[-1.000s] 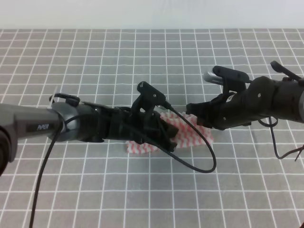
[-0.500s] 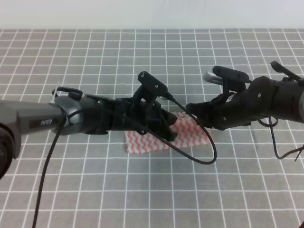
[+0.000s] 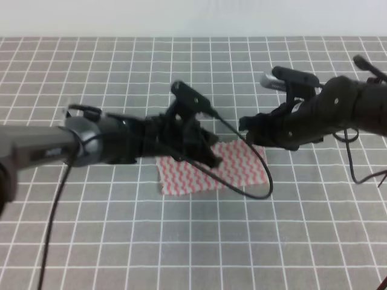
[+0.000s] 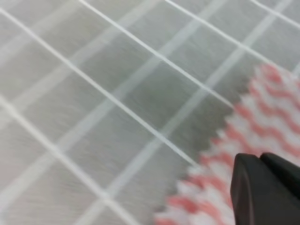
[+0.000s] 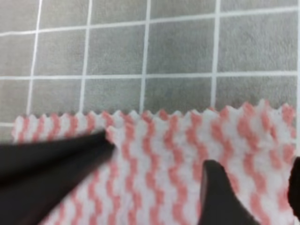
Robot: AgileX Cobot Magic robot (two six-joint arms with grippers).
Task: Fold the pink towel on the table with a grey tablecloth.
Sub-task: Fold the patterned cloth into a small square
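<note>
The pink towel [image 3: 208, 174] lies flat on the table with a grey tablecloth [image 3: 121, 241], its zigzag stripes filling the lower half of the right wrist view [image 5: 164, 154]. My left gripper [image 3: 210, 158] reaches in from the left and hovers over the towel's middle. Its dark fingers [image 4: 265, 190] look pressed together and shut, with no cloth lifted between them. My right gripper [image 3: 249, 134] hangs over the towel's far right corner. It is open, and one finger [image 5: 219, 194] shows above the cloth. A dark tapered tip [image 5: 65, 161] points at the towel's far edge.
A black cable [image 3: 257, 181] loops from the left arm across the towel's right side. More cable [image 3: 354, 166] dangles by the right arm. White grid lines cover the grey cloth on all sides, up to a pale wall [image 3: 193, 18] at the back.
The left arm has drawn up and back, uncovering much more of the towel. The right arm has risen slightly. The towel itself has stayed in place.
</note>
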